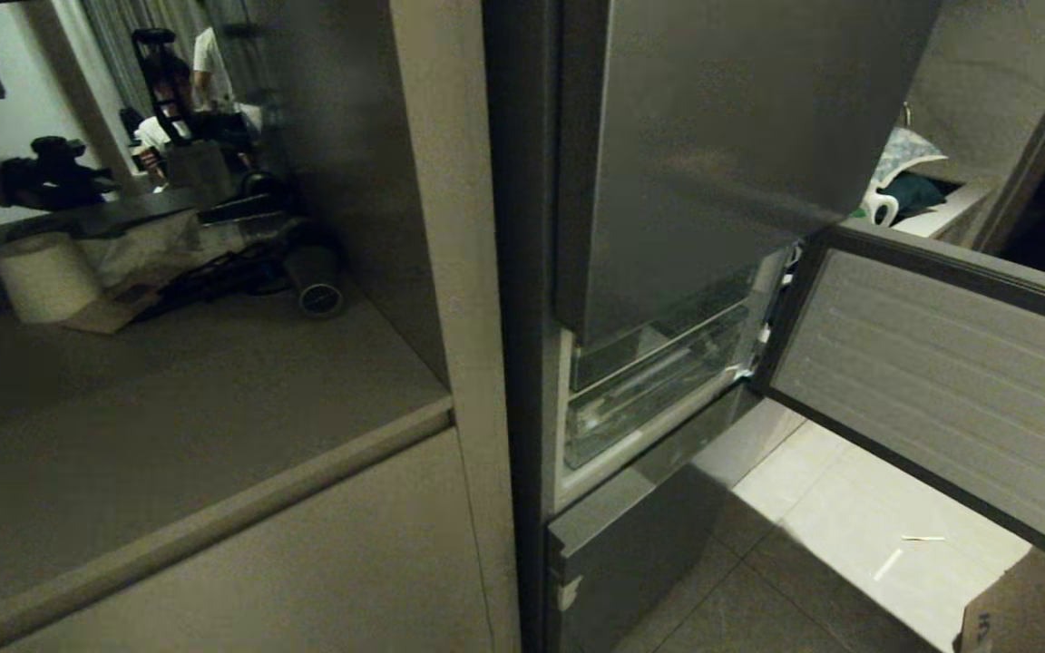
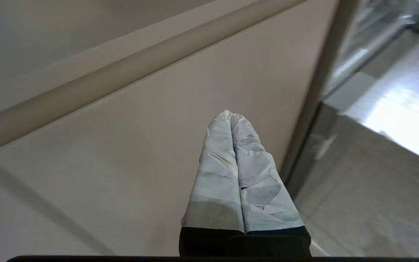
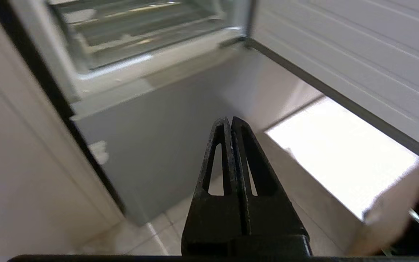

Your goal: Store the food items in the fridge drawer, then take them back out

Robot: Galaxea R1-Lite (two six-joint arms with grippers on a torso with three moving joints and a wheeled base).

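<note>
Both grippers are seen only in their own wrist views, and each is clenched on nothing: the left gripper [image 2: 230, 115], its fingers wrapped in pale blue-grey covering, is pointed at a beige cabinet front [image 2: 129, 145] below the rounded edge of the surface, while the right gripper [image 3: 228, 122], bare black with fingers pressed together, is held before the lower grey fridge panel [image 3: 158, 153] above the tiled floor [image 3: 340, 156]. In the head view a beige surface [image 1: 169, 426] fills the lower left of the frame; at its far end, upper left, a roll of white paper [image 1: 43, 277], a dark cylinder [image 1: 314, 281] and dark equipment are gathered, and part of a person in a white top [image 1: 212, 59] is seen behind them. At centre the fridge stands with its grey upper door [image 1: 713, 145] closed and a middle door [image 1: 940, 390], ribbed on its inner face, swung open toward the right of the frame. The fridge drawer [image 1: 659, 399] is found in the opened compartment at centre, pushed in; it is of clear plastic with a thick front lip. No potato or pepper can be made out inside it. A cardboard box [image 1: 1012, 608] sits at the lower right on the pale floor tiles.
</note>
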